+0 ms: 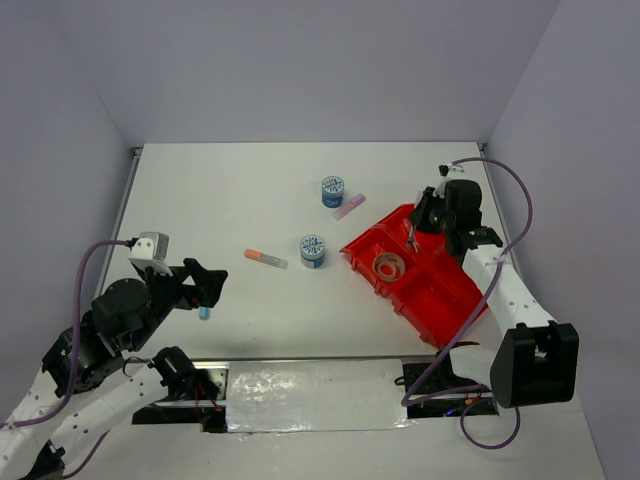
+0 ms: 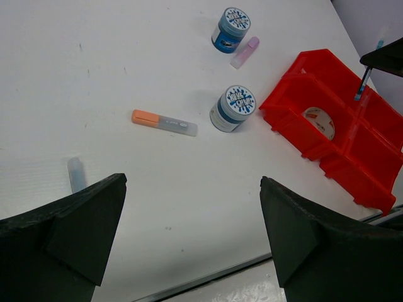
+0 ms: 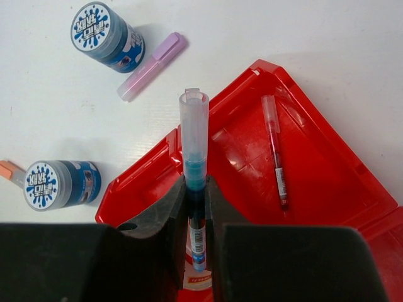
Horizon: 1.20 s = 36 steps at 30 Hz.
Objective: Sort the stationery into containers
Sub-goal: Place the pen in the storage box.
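we see the right claw [image 3: 195,189] pinching a blue pen [image 3: 193,126] roughly upright over the red tray [image 3: 271,68], probably to drop it beside the red pen [image 3: 276,154] in that compartment. the tape ring [image 1: 389,266] lies in another compartment. the left claw [image 2: 192,184] hangs spread wide above the surface [image 2: 126,63], near a light blue pen [image 2: 76,173], likely its next pick. two jars [image 2: 233,108], a marker [image 2: 164,121] and a pink stick [image 2: 245,51] lie unsorted.

surface: flat white table [image 1: 220,200] | on it: red plastic compartment tray [image 1: 437,292]; far round blue-white patterned jar [image 1: 332,190]; near blue-white jar [image 1: 313,250]; pink stick [image 1: 349,207]; orange-capped clear marker [image 1: 266,258]; small light-blue pen [image 1: 204,313]
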Tool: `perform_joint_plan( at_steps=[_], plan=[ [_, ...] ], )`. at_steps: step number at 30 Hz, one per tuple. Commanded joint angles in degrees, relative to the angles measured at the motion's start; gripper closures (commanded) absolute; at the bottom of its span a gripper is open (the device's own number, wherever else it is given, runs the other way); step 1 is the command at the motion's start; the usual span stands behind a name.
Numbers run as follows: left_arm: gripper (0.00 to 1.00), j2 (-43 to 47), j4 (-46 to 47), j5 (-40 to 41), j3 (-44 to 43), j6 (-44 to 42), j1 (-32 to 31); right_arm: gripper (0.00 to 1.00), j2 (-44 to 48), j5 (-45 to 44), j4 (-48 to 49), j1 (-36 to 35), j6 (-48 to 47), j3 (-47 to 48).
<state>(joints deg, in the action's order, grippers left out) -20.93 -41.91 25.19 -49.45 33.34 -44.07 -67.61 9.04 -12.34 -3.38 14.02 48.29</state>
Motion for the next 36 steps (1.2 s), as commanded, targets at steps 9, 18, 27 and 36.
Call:
perform_joint_plan(
  at_steps=[9,18,27,36],
  plan=[
    [0.01,-1.6,3.2,-1.8,-0.1,-0.9,0.1,0.96,-4.8,-7.4,4.9,0.0,-2.6,5.9],
    [0.01,3.5,4.8,-4.3,0.8,-2.2,0.0,0.99,-14.3,-12.1,5.0,0.1,-7.8,11.1],
    [0.01,3.9,5.1,-5.6,0.8,-2.8,0.0,0.95,-15.1,-16.5,8.3,-0.2,-7.6,5.0],
    [0.01,6.2,4.9,-4.7,0.8,-2.6,0.0,0.85,-12.2,-16.4,6.9,-0.6,-4.4,0.0]
  ],
)
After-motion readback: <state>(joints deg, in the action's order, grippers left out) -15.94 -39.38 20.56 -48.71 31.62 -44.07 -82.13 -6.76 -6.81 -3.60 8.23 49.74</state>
